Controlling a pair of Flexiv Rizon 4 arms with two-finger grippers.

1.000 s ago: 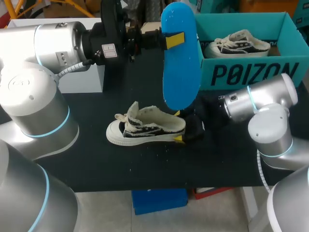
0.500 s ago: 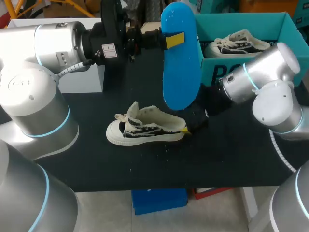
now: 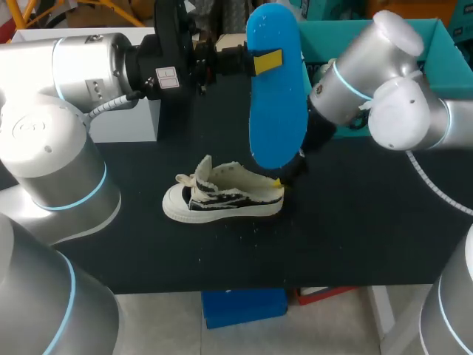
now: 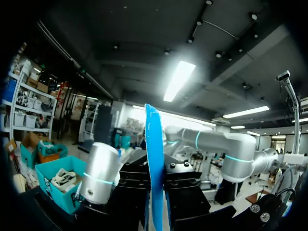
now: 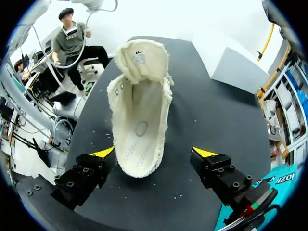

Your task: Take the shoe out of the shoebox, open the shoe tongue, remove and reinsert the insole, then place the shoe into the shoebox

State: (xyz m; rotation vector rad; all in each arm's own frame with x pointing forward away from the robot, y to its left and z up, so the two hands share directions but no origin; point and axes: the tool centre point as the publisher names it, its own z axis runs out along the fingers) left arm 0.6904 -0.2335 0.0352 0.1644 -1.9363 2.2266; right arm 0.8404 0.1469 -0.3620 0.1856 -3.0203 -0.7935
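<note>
Left gripper (image 3: 255, 61) is clamped on the blue insole (image 3: 277, 85), holding it upright high over the black table (image 3: 355, 237). In the left wrist view the insole (image 4: 155, 163) shows edge-on, with a finger pressed to each face. My right gripper (image 5: 154, 153) is spread wide and low over the table, with the heel of the shoe (image 5: 139, 120) between its yellow tips. One tip sits just beside the heel's edge and the other stands apart from it. From the head view the shoe (image 3: 222, 196) rests on its sole near the table's middle, tongue raised. My right gripper (image 3: 284, 177) is at its heel end, and the teal shoebox (image 3: 347, 26) stands at the far edge behind my right arm.
</note>
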